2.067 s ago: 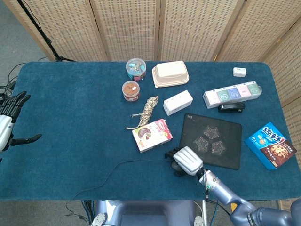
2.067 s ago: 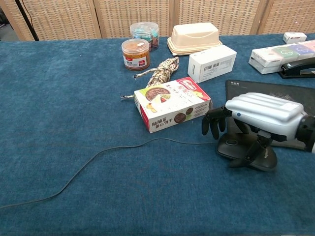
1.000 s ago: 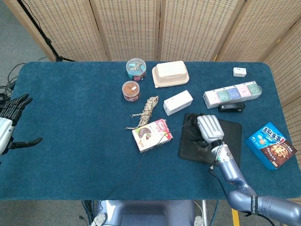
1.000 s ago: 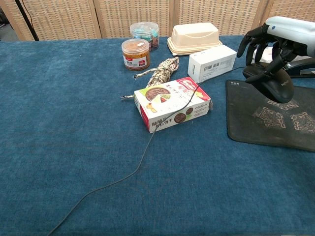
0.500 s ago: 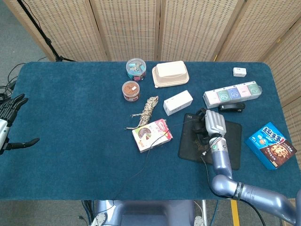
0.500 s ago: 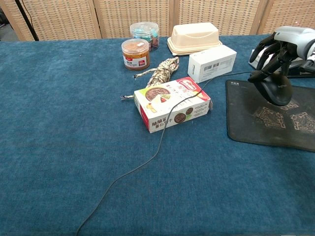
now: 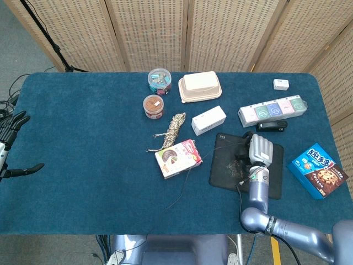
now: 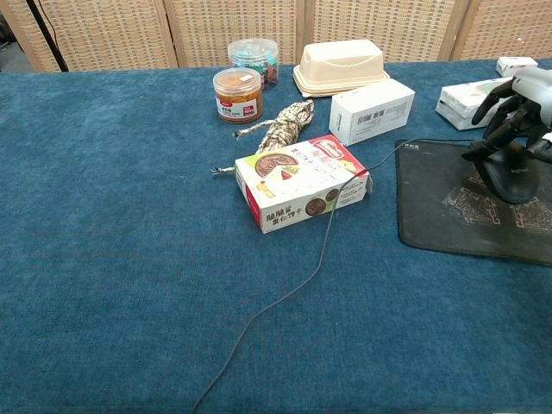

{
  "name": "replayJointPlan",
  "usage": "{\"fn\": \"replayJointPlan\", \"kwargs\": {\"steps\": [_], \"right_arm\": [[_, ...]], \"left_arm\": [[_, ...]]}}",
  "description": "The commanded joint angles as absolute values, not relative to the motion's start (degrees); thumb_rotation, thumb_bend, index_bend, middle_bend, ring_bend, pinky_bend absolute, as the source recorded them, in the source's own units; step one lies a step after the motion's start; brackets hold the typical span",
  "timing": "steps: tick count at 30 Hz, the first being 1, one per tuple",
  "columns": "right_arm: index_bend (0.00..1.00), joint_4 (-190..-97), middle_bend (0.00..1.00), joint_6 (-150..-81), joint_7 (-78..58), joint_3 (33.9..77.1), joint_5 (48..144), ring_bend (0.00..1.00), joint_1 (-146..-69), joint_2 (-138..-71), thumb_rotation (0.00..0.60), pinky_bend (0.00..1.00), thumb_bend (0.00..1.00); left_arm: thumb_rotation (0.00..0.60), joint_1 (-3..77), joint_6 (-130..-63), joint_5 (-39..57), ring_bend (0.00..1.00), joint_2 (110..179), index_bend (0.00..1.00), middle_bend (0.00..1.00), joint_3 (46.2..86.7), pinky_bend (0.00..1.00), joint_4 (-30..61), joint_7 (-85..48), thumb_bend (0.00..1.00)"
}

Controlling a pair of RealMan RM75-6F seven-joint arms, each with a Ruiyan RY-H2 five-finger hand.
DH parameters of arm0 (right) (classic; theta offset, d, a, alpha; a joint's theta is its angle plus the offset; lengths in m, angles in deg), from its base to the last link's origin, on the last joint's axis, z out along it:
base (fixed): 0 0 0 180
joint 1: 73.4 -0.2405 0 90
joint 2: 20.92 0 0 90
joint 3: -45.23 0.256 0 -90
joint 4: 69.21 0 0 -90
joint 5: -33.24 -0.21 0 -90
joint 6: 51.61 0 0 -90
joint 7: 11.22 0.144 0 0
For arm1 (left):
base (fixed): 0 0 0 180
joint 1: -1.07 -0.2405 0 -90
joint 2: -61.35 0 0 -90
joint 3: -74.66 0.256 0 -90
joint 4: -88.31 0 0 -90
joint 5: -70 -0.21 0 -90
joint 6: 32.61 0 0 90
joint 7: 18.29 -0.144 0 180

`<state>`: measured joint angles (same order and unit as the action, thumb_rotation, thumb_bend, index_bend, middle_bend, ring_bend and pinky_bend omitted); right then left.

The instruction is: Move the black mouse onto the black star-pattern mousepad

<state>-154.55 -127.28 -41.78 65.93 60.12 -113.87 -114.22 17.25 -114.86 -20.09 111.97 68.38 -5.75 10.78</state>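
Note:
The black mouse [image 8: 515, 178] is held from above by my right hand [image 8: 520, 110], over the right part of the black star-pattern mousepad [image 8: 448, 216]. Whether the mouse touches the pad I cannot tell. In the head view the right hand [image 7: 260, 149] covers most of the mouse above the mousepad [image 7: 225, 165]. The mouse's thin cable [image 8: 321, 250] trails left off the pad, past the corner of the snack box, and down to the table's front edge. My left hand [image 7: 10, 144] hangs at the far left edge, fingers spread, holding nothing.
A red and white snack box [image 8: 302, 181] lies left of the pad, with a rope bundle [image 8: 285, 121], a white carton [image 8: 371, 109] and two jars behind it. A stapler [image 7: 271, 126] and a tissue pack row [image 7: 273, 110] sit behind the pad; a blue cookie box [image 7: 319, 169] lies to its right.
My right hand has lifted the mouse from the table's front and carried it rightward over the pad. The cable swung along with it across the snack box. The left hand barely moved.

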Motion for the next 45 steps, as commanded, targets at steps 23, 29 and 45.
{"fn": "replayJointPlan", "kwargs": {"steps": [23, 29, 45], "right_arm": [[0.35, -153.1, 0.45, -128.7, -40.6, 68.9, 58.7, 0.42, -109.2, -117.6, 0.6, 0.61, 0.36], [0.25, -153.8, 0.34, -127.7, -38.5, 69.3, 60.5, 0.32, -108.3, -118.1, 0.6, 0.53, 0.3], [0.0, -165.2, 0.0, -130.1, -34.0, 67.3, 69.7, 0.0, -103.7, -112.8, 0.6, 0.06, 0.0]], "left_arm": [[0.6, 17.2, -114.6, -19.7, 0.0, 112.1, 0.0, 0.0, 68.4, 0.0, -6.3, 9.7, 0.05], [0.6, 17.1, -114.7, -19.8, 0.0, 112.0, 0.0, 0.0, 68.5, 0.0, -6.4, 9.9, 0.05], [0.6, 16.9, -114.8, -20.1, 0.0, 111.9, 0.0, 0.0, 68.8, 0.0, -6.5, 9.2, 0.05]]}}
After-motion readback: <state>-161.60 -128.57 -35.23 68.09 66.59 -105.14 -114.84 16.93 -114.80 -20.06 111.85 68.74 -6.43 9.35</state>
